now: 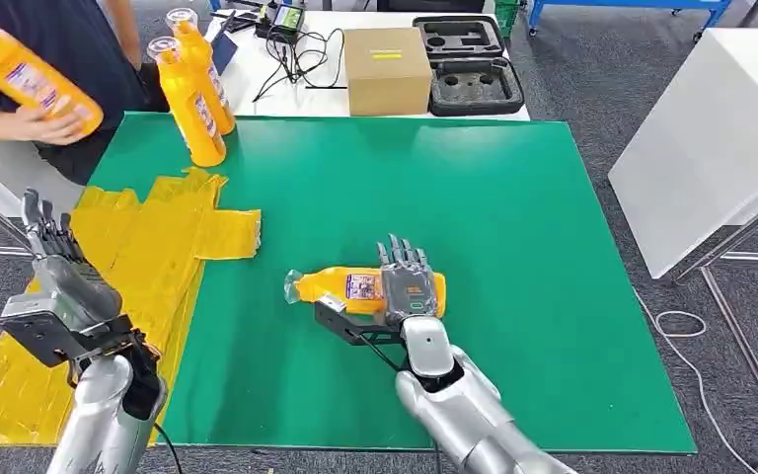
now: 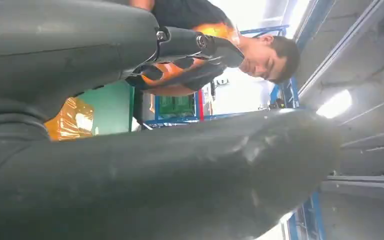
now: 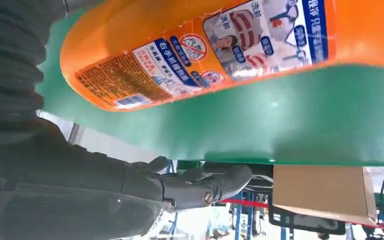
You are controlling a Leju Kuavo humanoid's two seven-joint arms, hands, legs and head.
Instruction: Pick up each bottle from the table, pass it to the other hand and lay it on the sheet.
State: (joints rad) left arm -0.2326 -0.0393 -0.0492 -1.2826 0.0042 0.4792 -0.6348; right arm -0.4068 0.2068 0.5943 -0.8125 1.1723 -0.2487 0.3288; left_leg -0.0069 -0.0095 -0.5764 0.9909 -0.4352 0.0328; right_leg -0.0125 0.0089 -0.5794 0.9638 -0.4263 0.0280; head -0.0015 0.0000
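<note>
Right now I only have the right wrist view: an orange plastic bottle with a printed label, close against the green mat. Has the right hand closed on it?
Observer: No. In the head view the right hand lies flat over the orange plastic bottle, fingers straight, and the bottle lies on its side on the green mat.
Operator: Where is the left hand?
Observer: The left hand is raised over the crumpled yellow sheet, fingers apart, holding nothing.
Operator: Any other bottles?
Observer: Two upright orange bottles stand at the mat's far left corner, and a person's hand holds a third bottle.
</note>
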